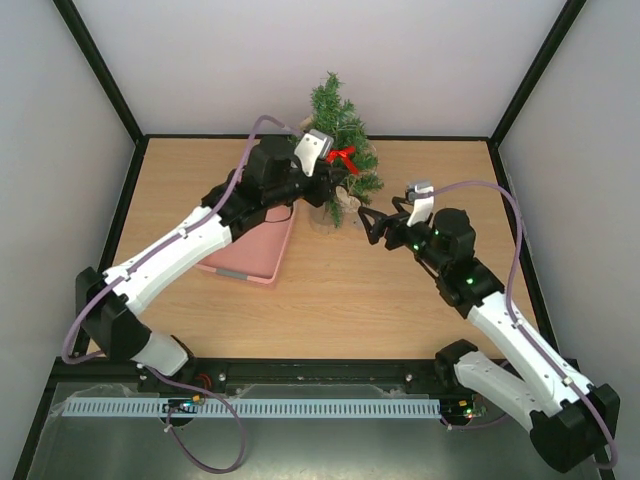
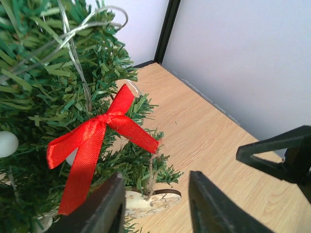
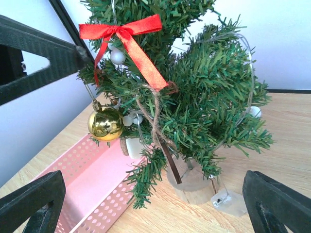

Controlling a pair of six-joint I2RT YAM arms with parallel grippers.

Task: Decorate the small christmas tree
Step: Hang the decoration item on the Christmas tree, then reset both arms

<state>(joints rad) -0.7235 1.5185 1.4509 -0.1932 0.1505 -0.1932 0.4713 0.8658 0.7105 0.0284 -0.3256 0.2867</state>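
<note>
The small christmas tree (image 1: 340,135) stands on a wood-slice base (image 3: 194,187) at the back middle of the table. It carries a red bow (image 3: 129,39), a gold bauble (image 3: 105,123), white balls and a thin wire of lights. A wooden disc ornament (image 2: 153,201) hangs by twine from a low branch under the red bow (image 2: 92,141). My left gripper (image 2: 155,211) is open at the tree's front-left side, the disc between its jaws without touching them. My right gripper (image 1: 362,224) is wide open, empty, a short way right of the tree (image 3: 209,87).
A pink perforated basket (image 1: 250,255) lies on the table left of the tree, under my left arm. A small clear battery pack (image 3: 226,200) for the lights rests beside the tree's base. Black frame posts and pale walls close in the table.
</note>
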